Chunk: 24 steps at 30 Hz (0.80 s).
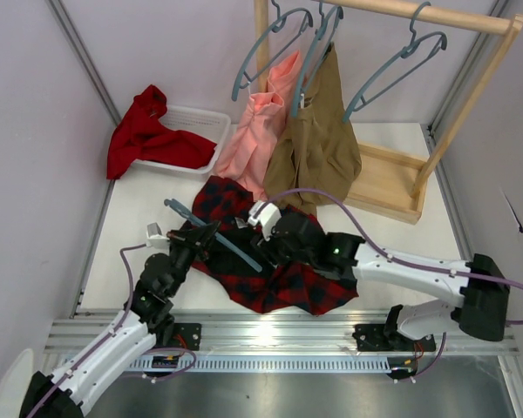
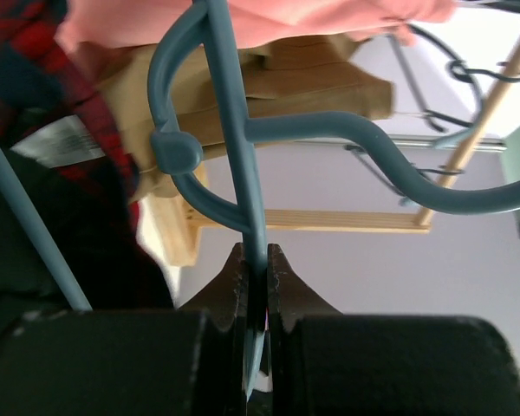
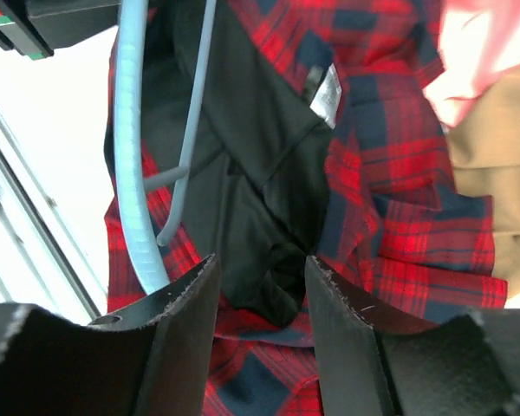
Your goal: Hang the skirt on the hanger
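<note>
While the skirt (image 1: 288, 283) lies crumpled on the white tabletop (image 1: 139, 218) close to the arm bases, both arms reach in toward it.

Far up-left of skirt: plain red cloth (image 1: 144, 131) draped over the rim of a white basket (image 1: 200, 131).

Over skirt's left part: left fingers (image 1: 200, 237), clenched on the hanger (image 1: 213, 233). Wrist cam shows both fingers (image 2: 239, 282) pinching a thin blue-grey bar of the hanger (image 2: 234, 130) w/ no gap, a curved part running off to the right of that view. Hanger sits tilted, one end over tabletop left of skirt, other end over skirt's left part. Can't tell if it touches the cloth.

Skirt itself: red-and-black tartan, dark lining turned up in the middle, small white label (image 3: 327, 94) at the lining's edge.

Over skirt's upper middle: right fingers (image 1: 275, 246), spread apart. Wrist cam has the two fingers (image 3: 191, 303) either side of a fold of dark lining, skirt (image 3: 390, 199) filling most of the view & hanger (image 3: 132, 173) at left. Can't tell whether they touch the cloth.

Behind skirt: pink garment (image 1: 257, 135), its hem reaching skirt's far edge, & tan garment (image 1: 318, 144) just right of it, both hanging from a wooden rack (image 1: 392, 187).

Up-right of skirt: a spare hanger (image 1: 392, 65) on the rack's rail.
</note>
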Motion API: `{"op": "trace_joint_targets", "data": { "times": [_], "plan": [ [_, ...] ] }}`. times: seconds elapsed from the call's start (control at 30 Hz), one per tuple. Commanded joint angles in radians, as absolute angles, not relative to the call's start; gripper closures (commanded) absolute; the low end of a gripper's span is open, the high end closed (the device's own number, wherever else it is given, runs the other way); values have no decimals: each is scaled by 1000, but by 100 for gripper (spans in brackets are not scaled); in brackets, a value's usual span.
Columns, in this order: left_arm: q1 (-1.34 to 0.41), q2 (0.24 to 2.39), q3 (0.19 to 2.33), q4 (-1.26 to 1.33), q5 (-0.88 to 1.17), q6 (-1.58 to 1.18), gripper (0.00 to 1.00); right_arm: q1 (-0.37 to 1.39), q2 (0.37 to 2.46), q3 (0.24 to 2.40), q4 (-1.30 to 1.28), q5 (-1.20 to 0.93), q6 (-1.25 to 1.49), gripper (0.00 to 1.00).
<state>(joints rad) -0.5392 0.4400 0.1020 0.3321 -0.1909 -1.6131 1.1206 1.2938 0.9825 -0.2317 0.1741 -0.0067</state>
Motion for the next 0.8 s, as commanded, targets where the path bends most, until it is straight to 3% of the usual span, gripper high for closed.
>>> {"op": "trace_joint_targets", "data": {
  "times": [0.0, 0.47, 0.77],
  "plan": [
    [-531, 433, 48, 314, -172, -1600, 100, 1115, 1366, 1078, -362, 131, -118, 51],
    [-531, 376, -29, 292, -158, -1608, 100, 1127, 1529, 1167, -488, 103, -274, 50],
    [-531, 354, -44, 272, -155, -1611, 100, 1170, 1615, 1160, -483, 250, -359, 46]
  ]
}}
